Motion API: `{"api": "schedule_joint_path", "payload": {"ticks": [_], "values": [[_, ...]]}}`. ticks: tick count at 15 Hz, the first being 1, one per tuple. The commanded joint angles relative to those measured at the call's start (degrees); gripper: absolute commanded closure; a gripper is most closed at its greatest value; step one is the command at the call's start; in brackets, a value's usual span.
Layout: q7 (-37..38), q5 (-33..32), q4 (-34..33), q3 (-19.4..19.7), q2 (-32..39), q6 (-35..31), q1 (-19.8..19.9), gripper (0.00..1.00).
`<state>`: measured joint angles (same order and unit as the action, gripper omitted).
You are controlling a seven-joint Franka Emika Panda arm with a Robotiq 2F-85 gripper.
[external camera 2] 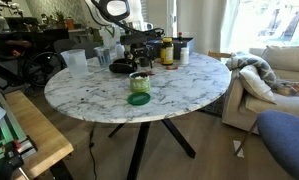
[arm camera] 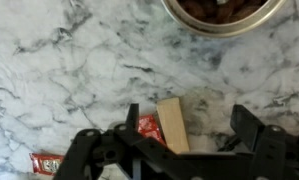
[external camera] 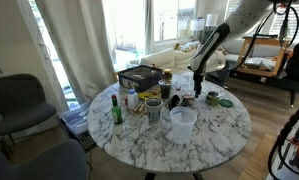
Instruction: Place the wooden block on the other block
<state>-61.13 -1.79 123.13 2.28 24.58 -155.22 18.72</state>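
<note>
Marble table (arm camera: 69, 60) is filling your wrist view; you're holding the gripper (arm camera: 169, 137) wide open, gripping nothing, with the block (arm camera: 172, 118) lying between its jaws, touching a red wrapper (arm camera: 148, 126), a can (arm camera: 224, 14) sitting farther off.

You have, in the wrist view, one wooden block (arm camera: 172, 124), two red wrappers (arm camera: 148, 126) and one can (arm camera: 225, 31) on one marble table (arm camera: 69, 70).

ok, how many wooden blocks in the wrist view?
1. A light wooden block lies on the marble table, framed by the open pincer, beside a red item. Another block may be hidden beneath the pincer or out of frame.
</note>
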Motion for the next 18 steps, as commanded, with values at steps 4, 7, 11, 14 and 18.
{"api": "schedule_joint_path", "payload": {"ticks": [4, 7, 11, 14, 18], "values": [[-4.15, 7.03, 1.35, -6.86, 3.80, -7.64, 6.04, 0.23], [-4.57, 8.05, 0.11, -8.79, 5.57, -8.52, 7.81, 0.41], [-5.03, 8.14, -1.29, -10.25, 5.93, -7.76, 10.05, 0.23], [-6.47, 8.25, -1.37, -11.48, 5.72, -6.47, 11.24, 0.20], [-9.18, 7.67, -2.10, -11.11, 6.03, -3.09, 11.10, 0.12]]}}
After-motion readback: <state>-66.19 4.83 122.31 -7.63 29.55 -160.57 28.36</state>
